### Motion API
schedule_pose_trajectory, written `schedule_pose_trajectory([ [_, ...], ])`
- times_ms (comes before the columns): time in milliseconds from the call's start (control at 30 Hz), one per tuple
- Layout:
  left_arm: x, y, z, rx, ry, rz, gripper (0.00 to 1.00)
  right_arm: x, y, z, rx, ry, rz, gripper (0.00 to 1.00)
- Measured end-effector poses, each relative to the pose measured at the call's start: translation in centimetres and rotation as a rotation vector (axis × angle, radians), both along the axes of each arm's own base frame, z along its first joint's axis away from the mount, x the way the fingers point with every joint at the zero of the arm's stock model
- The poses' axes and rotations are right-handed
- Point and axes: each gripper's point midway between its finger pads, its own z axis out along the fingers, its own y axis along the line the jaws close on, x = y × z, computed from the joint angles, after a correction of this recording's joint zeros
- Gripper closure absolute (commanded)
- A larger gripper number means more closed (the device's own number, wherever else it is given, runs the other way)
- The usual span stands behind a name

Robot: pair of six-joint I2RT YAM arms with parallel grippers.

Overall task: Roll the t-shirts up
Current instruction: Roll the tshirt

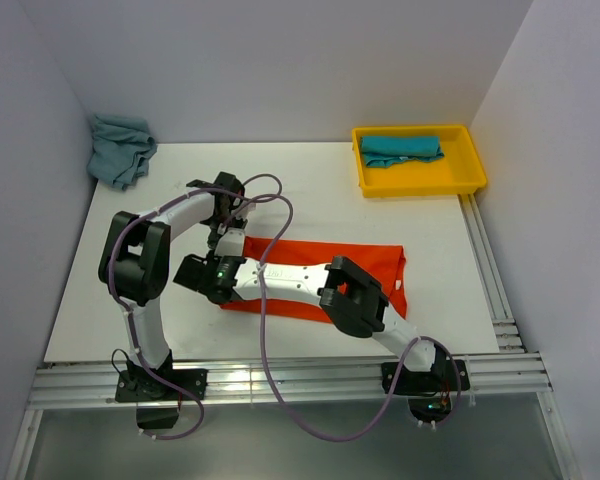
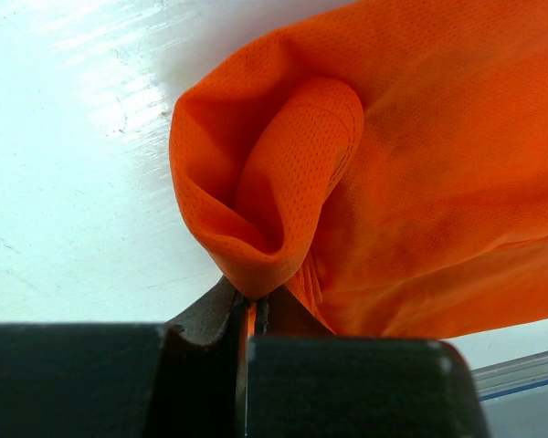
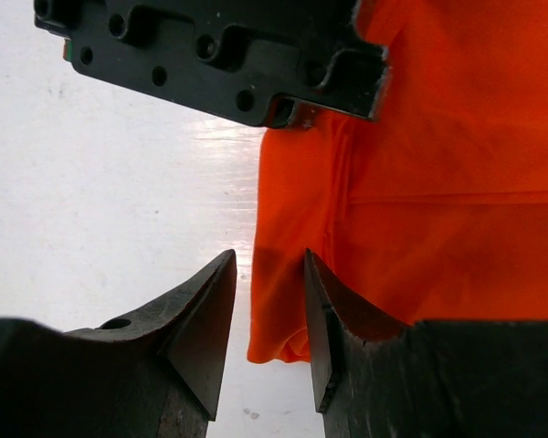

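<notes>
The orange-red t-shirt [image 1: 310, 252] lies folded into a long strip across the middle of the table. My left gripper [image 1: 217, 235] is at its far-left end, shut on a curled fold of the orange cloth [image 2: 283, 210], which is pinched thin between the fingertips [image 2: 251, 306]. My right gripper [image 1: 192, 272] hovers at the strip's near-left corner. Its jaws [image 3: 269, 260] stand open, with the shirt's edge [image 3: 288, 301] showing in the gap and the table beneath. The right fingertip [image 3: 320, 301] is over the cloth.
A teal t-shirt [image 1: 400, 148] lies rolled in the yellow tray [image 1: 420, 185] at the back right. A grey-blue t-shirt [image 1: 120, 148] is crumpled at the back left corner. The left wrist's black body [image 3: 219, 55] hangs just beyond my right fingers. White walls enclose the table.
</notes>
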Motion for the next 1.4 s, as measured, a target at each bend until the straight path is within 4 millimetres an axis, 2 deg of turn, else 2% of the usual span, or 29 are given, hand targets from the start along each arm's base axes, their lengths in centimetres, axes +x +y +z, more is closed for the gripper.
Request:
schedule_pose_trajectory([
  [167, 0.0, 0.0, 0.0, 0.004, 0.001, -0.001, 1.0, -0.1, -0.5, 0.1, -0.029, -0.01, 0.0, 0.57],
  [300, -0.1, 0.0, -0.1, 0.006, 0.001, -0.002, 1.0, 0.0, -0.4, 1.0, -0.034, -0.029, -0.006, 0.57],
  [667, -0.2, -0.1, -0.1, 0.008, 0.003, -0.006, 1.0, -0.1, -0.3, 1.1, -0.039, -0.035, 0.008, 0.57],
  [767, -0.2, -0.1, -0.1, 0.008, 0.002, -0.006, 1.0, -0.1, -0.1, 0.6, -0.041, -0.03, 0.014, 0.58],
  [1033, -0.2, -0.2, 0.1, 0.009, 0.005, -0.008, 1.0, -0.4, -0.1, -2.6, -0.066, 0.001, 0.013, 0.58],
  [1400, -0.3, -0.3, 0.1, 0.01, 0.007, -0.011, 1.0, -0.6, -0.1, -2.8, -0.032, 0.013, -0.013, 0.57],
])
